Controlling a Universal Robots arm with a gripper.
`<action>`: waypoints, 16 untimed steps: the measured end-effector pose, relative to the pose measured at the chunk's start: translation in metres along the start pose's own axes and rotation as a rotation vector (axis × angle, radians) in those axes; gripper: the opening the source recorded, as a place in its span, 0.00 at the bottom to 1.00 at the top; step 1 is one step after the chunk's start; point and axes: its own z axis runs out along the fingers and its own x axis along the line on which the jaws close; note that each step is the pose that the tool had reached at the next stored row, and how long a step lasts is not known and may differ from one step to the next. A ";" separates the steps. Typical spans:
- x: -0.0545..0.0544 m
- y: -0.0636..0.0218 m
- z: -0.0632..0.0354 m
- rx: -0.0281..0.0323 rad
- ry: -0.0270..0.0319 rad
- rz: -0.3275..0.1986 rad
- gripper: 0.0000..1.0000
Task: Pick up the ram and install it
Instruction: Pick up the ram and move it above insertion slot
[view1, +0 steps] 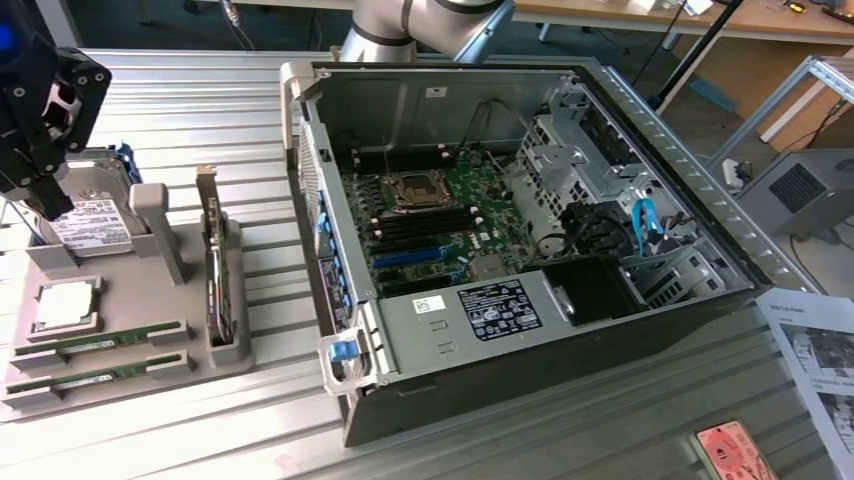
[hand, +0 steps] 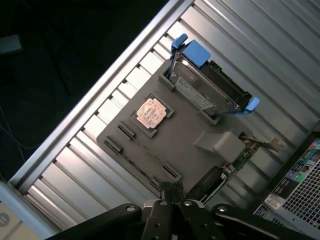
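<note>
Exterior view, jaws closed, empty, above tray holding ram, hard drive, beside computer case

Fig. note, remote operator: I can read no wording or number on either feed. Printed surfaces I see, all illegible: black rating label and small white sticker on power supply; white label on hard drive; white sticker on inner wall of computer case; printed sheet at exterior view's right edge; red card on counter. Wrist view: coloured stickers on case corner, print likewise unreadable to me.
</note>
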 end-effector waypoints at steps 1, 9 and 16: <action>0.000 0.0000 0.0000 -0.0003 0.0005 -0.010 0.11; 0.000 0.0000 0.0000 -0.0027 0.0048 -0.108 0.11; 0.000 0.0000 0.0000 -0.0047 0.0083 -0.185 0.11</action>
